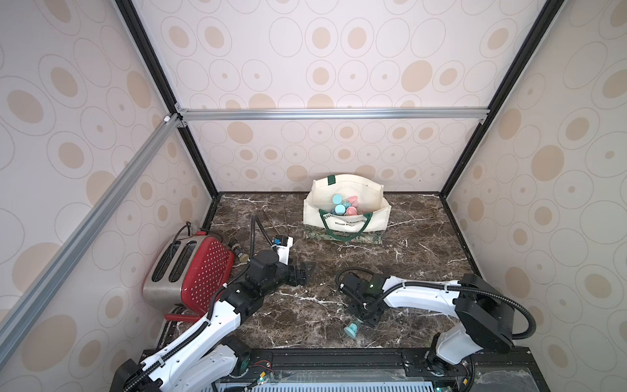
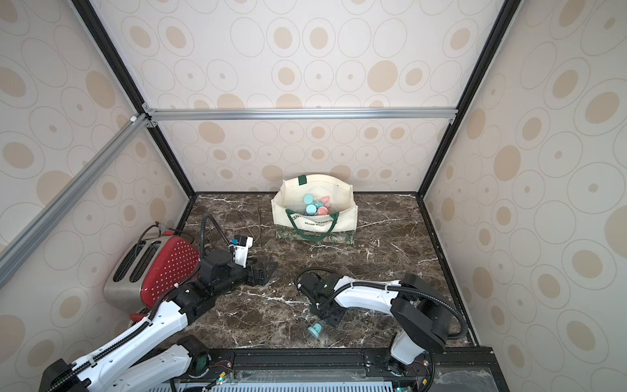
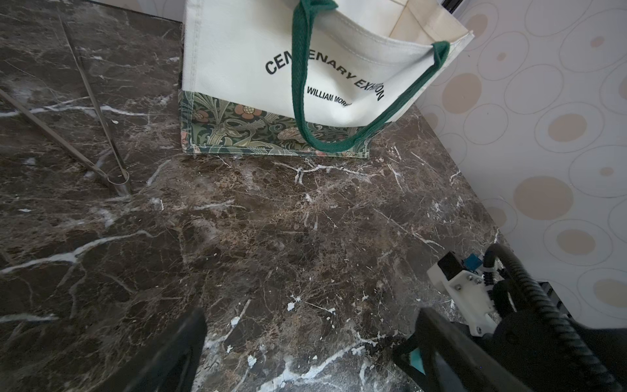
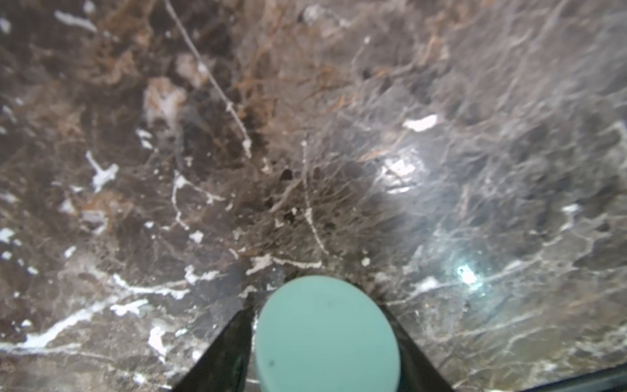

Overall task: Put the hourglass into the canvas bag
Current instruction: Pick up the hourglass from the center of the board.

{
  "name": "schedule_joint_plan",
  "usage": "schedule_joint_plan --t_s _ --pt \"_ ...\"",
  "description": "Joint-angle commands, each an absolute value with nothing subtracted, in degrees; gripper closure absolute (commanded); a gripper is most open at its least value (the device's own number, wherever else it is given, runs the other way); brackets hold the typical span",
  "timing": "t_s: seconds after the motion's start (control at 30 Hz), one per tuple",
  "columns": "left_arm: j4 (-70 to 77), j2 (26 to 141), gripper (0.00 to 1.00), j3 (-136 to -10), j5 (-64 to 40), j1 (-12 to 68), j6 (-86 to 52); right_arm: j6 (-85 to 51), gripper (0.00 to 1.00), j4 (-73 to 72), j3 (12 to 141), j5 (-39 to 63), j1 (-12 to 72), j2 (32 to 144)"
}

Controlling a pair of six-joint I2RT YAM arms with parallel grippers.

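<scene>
right claw [image 4: 317, 307] straddles the small teal-capped glass hourglass [image 4: 327, 336] lying on the dark marble table [image 1: 424, 244] near its front edge; whether it clamps, i cannot tell. that arm bends low over it. left claw [image 3: 310, 315] gapes, empty. the cream canvas bag [image 1: 376, 220] with green handles stands behind, holding teal and pink hourglasses [image 1: 344, 205].

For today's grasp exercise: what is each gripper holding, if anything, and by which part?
Left gripper: nothing. Right gripper flanks the teal hourglass near one end cap; a firm hold cannot be told.
</scene>
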State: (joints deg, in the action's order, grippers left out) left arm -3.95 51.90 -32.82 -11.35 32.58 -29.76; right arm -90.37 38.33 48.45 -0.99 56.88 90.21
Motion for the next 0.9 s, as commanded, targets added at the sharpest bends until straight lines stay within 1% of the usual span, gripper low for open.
schedule_joint_plan --t_s 0.0,0.07,0.2,0.4,0.67,0.87 --pt "-4.4 52.6 0.03 -33.7 -11.0 32.5 -29.6 -90.3 0.47 36.0 47.5 -1.2 56.1 92.9" --pt "-4.4 52.9 0.03 -33.7 -11.1 32.6 -29.6 -89.9 0.53 35.5 47.3 -0.6 55.9 93.3" --pt "-4.5 53.1 0.03 -34.0 -11.1 32.6 -29.7 -87.4 0.57 35.4 48.3 -0.7 55.4 93.3" --pt "-4.6 52.8 0.02 -34.1 -10.9 32.6 -30.0 -82.9 0.68 36.8 51.6 -1.5 55.3 93.6" --pt "-5.4 52.3 0.02 -35.1 -10.4 32.6 -30.0 -78.1 0.74 40.4 55.5 -5.5 54.7 91.3" --pt "-6.7 51.9 0.03 -37.1 -9.0 32.6 -29.7 -71.6 0.76 45.6 61.5 -12.2 53.7 87.3"
